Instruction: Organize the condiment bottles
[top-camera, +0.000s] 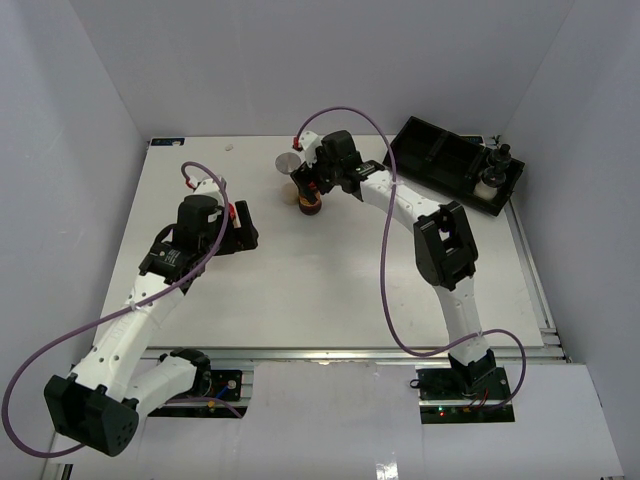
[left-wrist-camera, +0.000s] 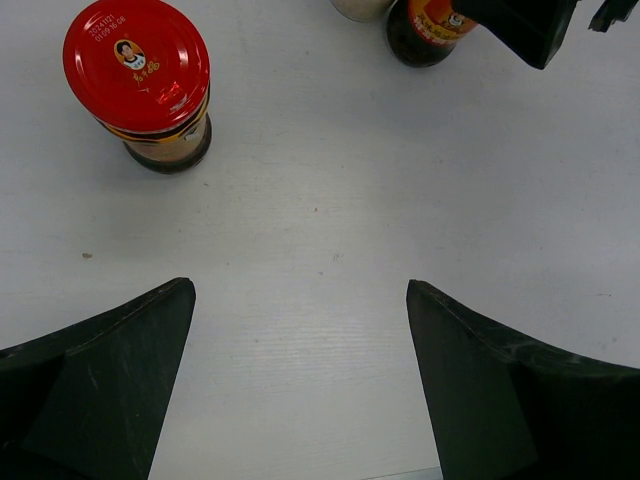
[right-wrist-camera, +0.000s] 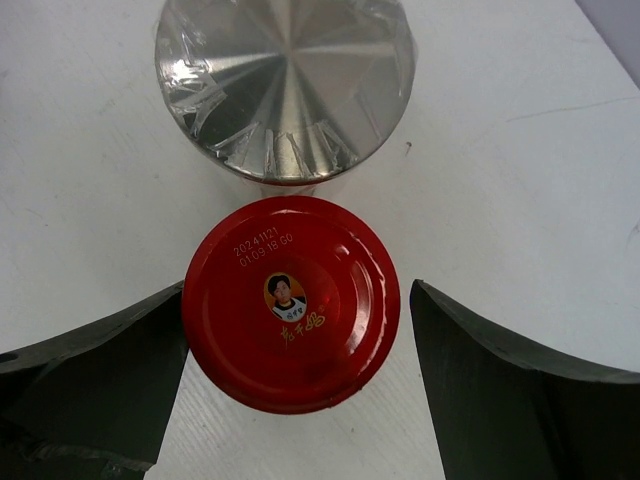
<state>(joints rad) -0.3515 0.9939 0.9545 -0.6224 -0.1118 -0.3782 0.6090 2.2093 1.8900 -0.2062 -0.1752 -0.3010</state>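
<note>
Tabletop (top-camera: 330, 270): grey-lidded jar (right-wrist-camera: 285, 85) (just beside) crowds red-capped jar (right-wrist-camera: 290, 310) inside right pincer (right-wrist-camera: 297, 288).

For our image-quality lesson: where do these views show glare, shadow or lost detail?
Right wrist: bright radial glare on the grey metal lid; the red cap is sharp, its print legible. Left wrist: even light; the black fingers show little detail. Top external: diffuse light, faint shadows.
</note>
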